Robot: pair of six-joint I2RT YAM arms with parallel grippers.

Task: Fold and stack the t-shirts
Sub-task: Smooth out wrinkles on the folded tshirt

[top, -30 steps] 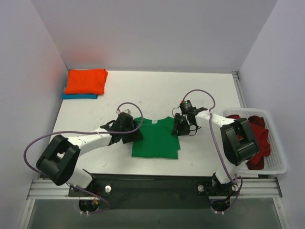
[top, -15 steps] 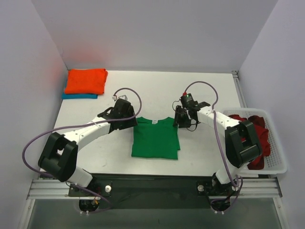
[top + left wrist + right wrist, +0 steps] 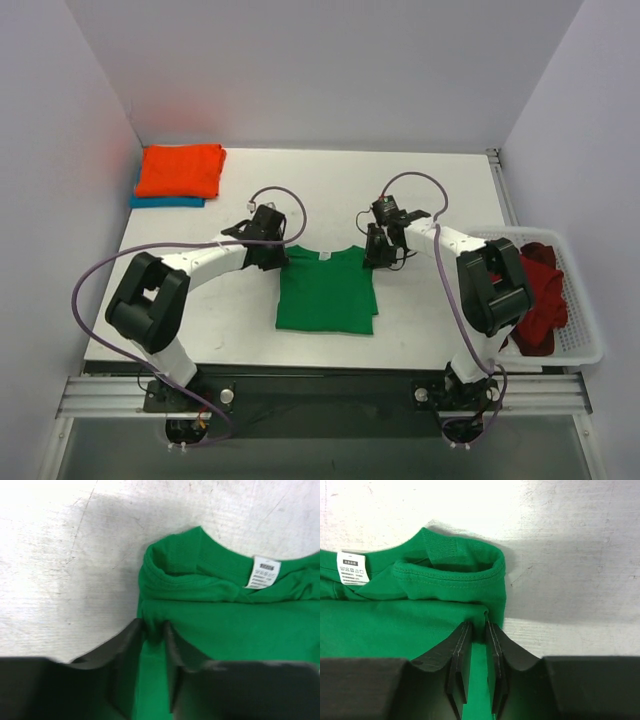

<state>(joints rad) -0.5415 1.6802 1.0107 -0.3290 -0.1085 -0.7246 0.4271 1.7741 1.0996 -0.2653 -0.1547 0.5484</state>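
While reaching over the table point(image 3: 330, 190), pinch green t-shirt point(image 3: 326, 295) at its shoulder folds: left gripper point(image 3: 153, 630) and right gripper point(image 3: 478, 630), fingers narrow, fabric between. Beyond fingertips, by collar, white care label point(image 3: 262, 572), print unreadable.

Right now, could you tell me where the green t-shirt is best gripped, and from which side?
Pinch the two shoulder corners beside the collar, one from each side edge. The green t-shirt lies flat with layered folds there; the left gripper and right gripper pinch them.
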